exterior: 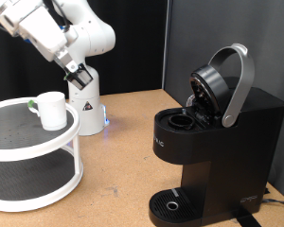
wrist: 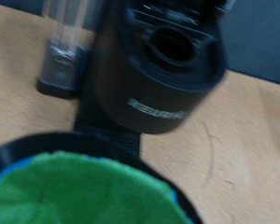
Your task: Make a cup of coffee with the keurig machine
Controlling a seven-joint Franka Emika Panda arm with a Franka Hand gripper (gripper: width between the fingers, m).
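The keurig machine [exterior: 213, 142] stands at the exterior view's right, black, with its silver-handled lid [exterior: 235, 80] raised and the pod chamber [exterior: 183, 120] open. In the wrist view the machine [wrist: 163, 79] shows from above with its round opening [wrist: 173, 45]. The cup [exterior: 52, 110], white, stands on the top tier of a white round shelf [exterior: 19, 142] at the left. My gripper [exterior: 82, 79] hangs in the air right of the cup, well left of the machine. A green-topped pod [wrist: 79, 191] fills the wrist view close to the hand, off any surface; the fingers themselves do not show there.
The robot's white base [exterior: 85, 109] stands behind the shelf. A small green thing [exterior: 31, 102] is on the cup's handle. A clear tank on a black foot [wrist: 63, 47] shows beside the machine. Bare wooden tabletop [exterior: 118, 161] lies between shelf and machine.
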